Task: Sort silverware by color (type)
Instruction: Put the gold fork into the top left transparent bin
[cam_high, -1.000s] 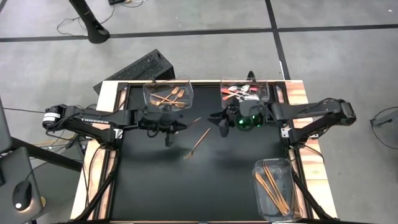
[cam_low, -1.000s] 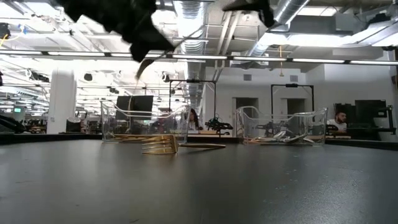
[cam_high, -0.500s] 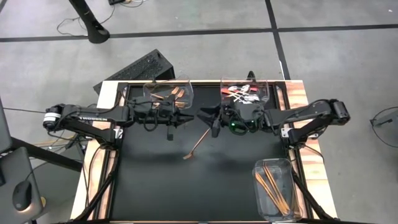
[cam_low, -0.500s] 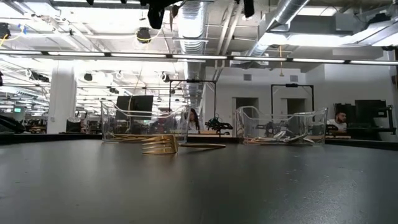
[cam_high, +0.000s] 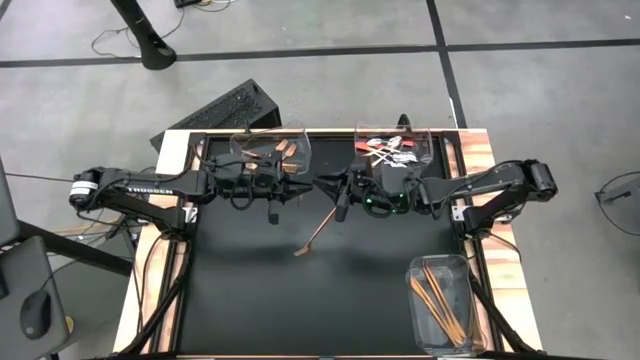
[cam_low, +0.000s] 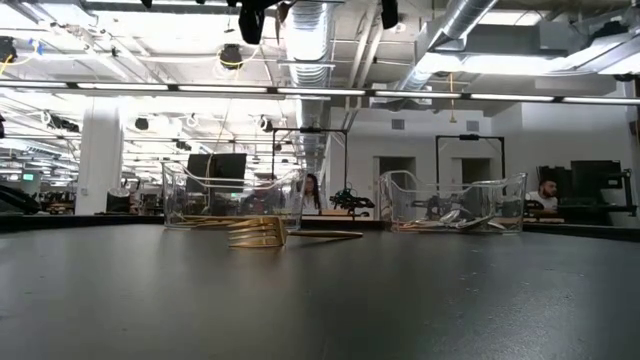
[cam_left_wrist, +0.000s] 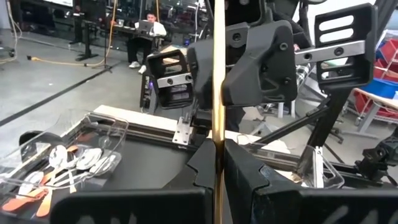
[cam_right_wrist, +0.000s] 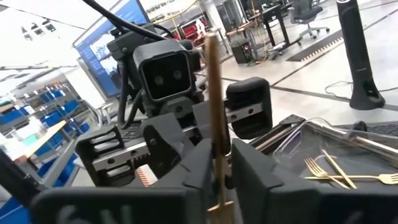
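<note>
Between the two pincers, which meet nose to nose above the far middle of the black table (cam_high: 250, 300), one long slim gold stick (cam_left_wrist: 218, 81) is held upright. The left pincer (cam_high: 296, 190) is clamped tight on it. The right pincer (cam_high: 328, 186) has its fingers drawn in close at either side of the same stick; whether they press it yet cannot be told.

The stick looks stiff, light and smooth, so it would likely slip if pinched at its end; a hold near the middle seems safest.

Just below the pincers a copper-gold fork (cam_high: 316, 232) lies loose on the table. Behind the left pincer a clear bin (cam_high: 238, 142) holds more forks. Behind the right pincer a second clear bin (cam_high: 432, 142) holds silver spoons with red-orange handles (cam_high: 392, 147). Well off to the near side of the right arm, a third bin (cam_high: 415, 272) holds gold sticks.

The table top is matte, dark and flat, framed in wood. Beyond it is a large bright workshop with exposed ceiling ducts, desks and seated people far back.
</note>
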